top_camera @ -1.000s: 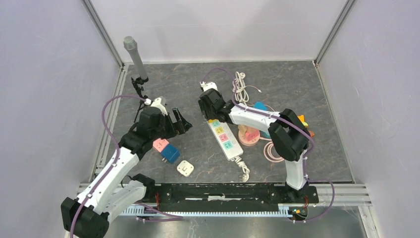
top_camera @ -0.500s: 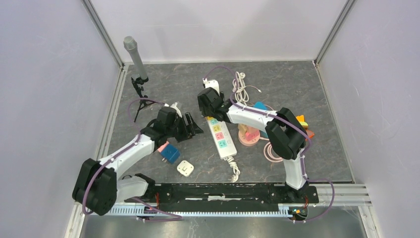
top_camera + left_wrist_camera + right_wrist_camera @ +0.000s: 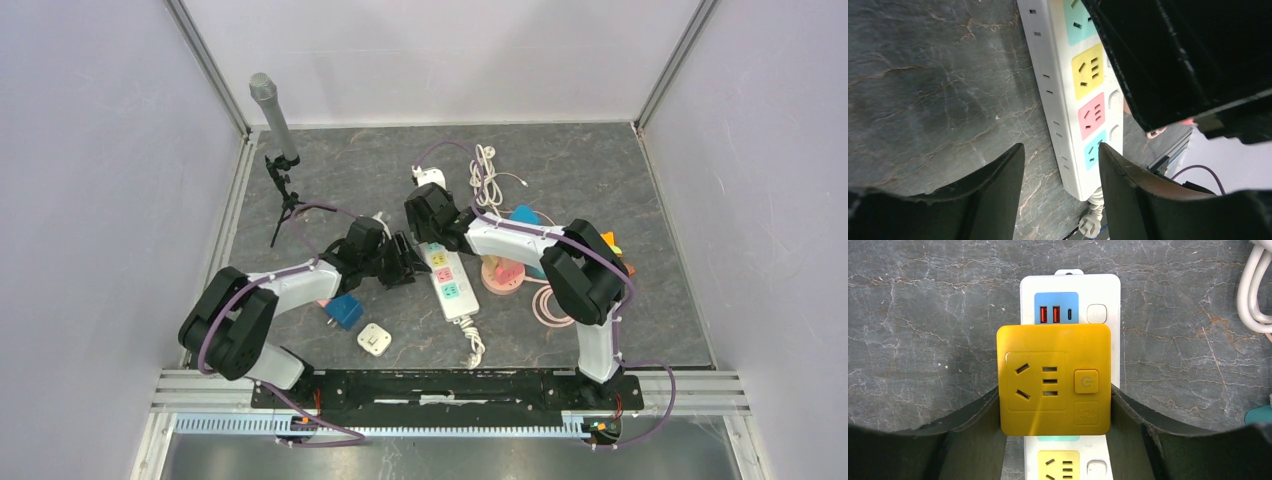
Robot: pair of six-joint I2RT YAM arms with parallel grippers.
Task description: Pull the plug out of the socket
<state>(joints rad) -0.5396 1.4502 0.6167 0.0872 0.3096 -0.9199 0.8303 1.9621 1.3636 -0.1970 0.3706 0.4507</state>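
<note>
A white power strip with coloured sockets lies mid-table. A yellow plug adapter sits in its far end, just below the blue USB panel; the right wrist hides it in the top view. My right gripper reaches down over it, and in the right wrist view the gripper has a finger pressed against each side of the adapter. My left gripper is open and empty, low beside the strip. In the left wrist view its fingers straddle the strip's left edge near the cord end.
A pink-and-blue adapter block and a white square adapter lie near left. A microphone on a stand is back left. White cable, a round pink power socket and coloured blocks lie right. The strip's cord trails forward.
My left arm has swung right across the table and lowered until its open gripper reached the strip's left side. The strip's near end has shifted slightly left. The right gripper has stayed on the adapter.
</note>
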